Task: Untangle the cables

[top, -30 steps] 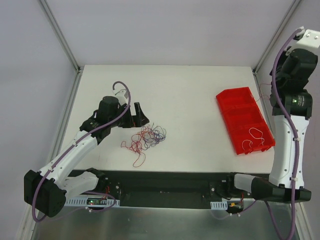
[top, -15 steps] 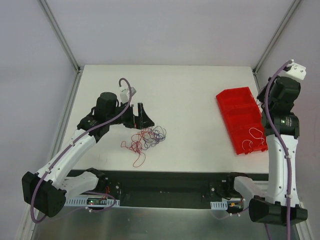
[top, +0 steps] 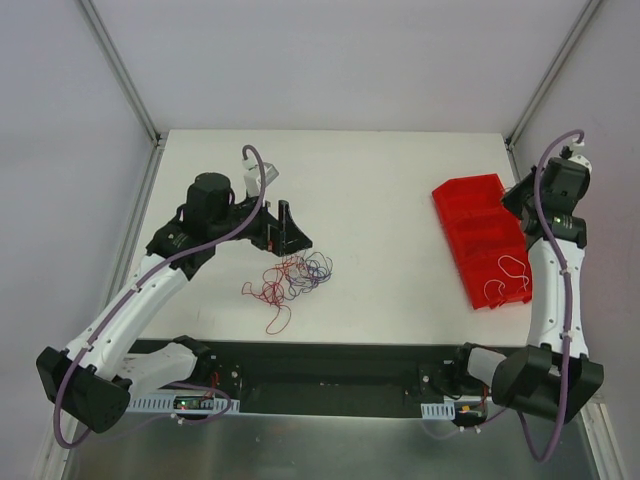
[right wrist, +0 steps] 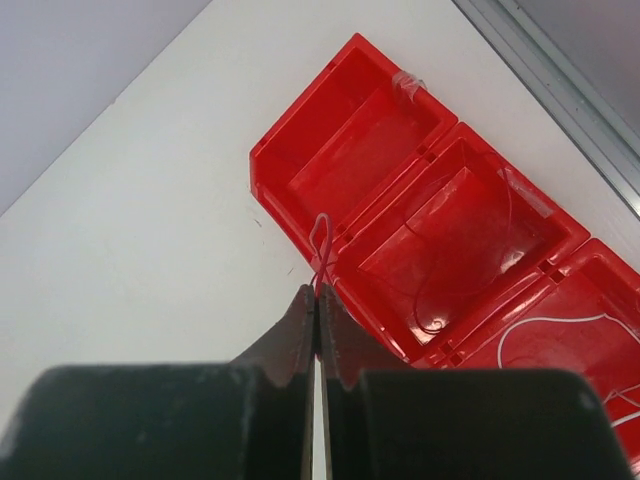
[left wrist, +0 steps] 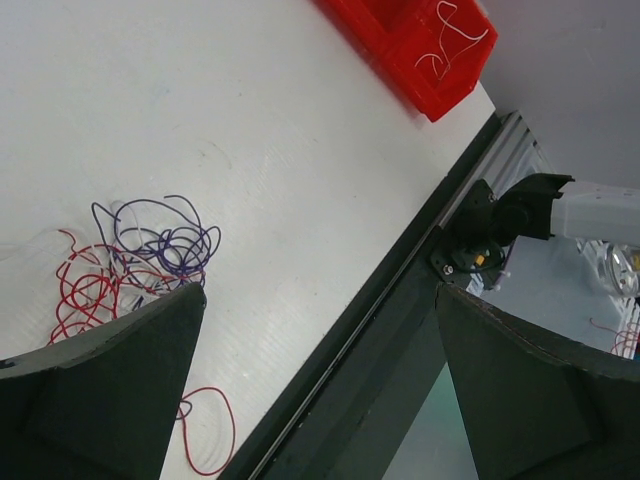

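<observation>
The cables (top: 292, 274) lie as a loose red and purple tangle on the white table, with one red loop (top: 277, 320) trailing toward the near edge. The tangle also shows in the left wrist view (left wrist: 135, 262). My left gripper (top: 285, 228) is open and empty just behind the tangle, its fingers (left wrist: 100, 390) spread wide. My right gripper (right wrist: 317, 295) is shut on a thin red cable (right wrist: 321, 245) whose small loop sticks out of the tips, above the edge of the red bin (right wrist: 330, 190). In the top view it (top: 517, 200) sits at the bin's right side.
The red bin (top: 470, 215) has several compartments and lies at the table's right. A white wire (top: 510, 270) lies in its near compartment and a thin red wire (right wrist: 440, 290) in the middle one. The black front rail (top: 320, 365) runs along the near edge.
My right arm has come down from high at the right toward the red bin. My left gripper has shifted slightly right, behind the tangle. The tangle has not moved.
</observation>
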Tool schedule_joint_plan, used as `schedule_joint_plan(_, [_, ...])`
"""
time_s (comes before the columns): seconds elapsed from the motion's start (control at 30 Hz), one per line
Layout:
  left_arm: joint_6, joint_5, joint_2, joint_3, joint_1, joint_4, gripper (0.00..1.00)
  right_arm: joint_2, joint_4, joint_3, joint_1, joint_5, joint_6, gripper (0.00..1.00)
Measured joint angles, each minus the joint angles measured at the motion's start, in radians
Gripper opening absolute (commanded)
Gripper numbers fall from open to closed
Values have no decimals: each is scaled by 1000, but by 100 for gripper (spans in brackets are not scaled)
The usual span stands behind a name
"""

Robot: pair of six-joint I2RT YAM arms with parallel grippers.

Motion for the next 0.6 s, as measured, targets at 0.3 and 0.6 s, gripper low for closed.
schedule_joint_plan(0.3, [26,-18,-1,-27,8,-25,99,239,23,-1,-52,-27,10,0])
schedule_joint_plan(0.6, [27,-21,6,-36,47,-24,99,554,-35,62,-55,-35,10,0])
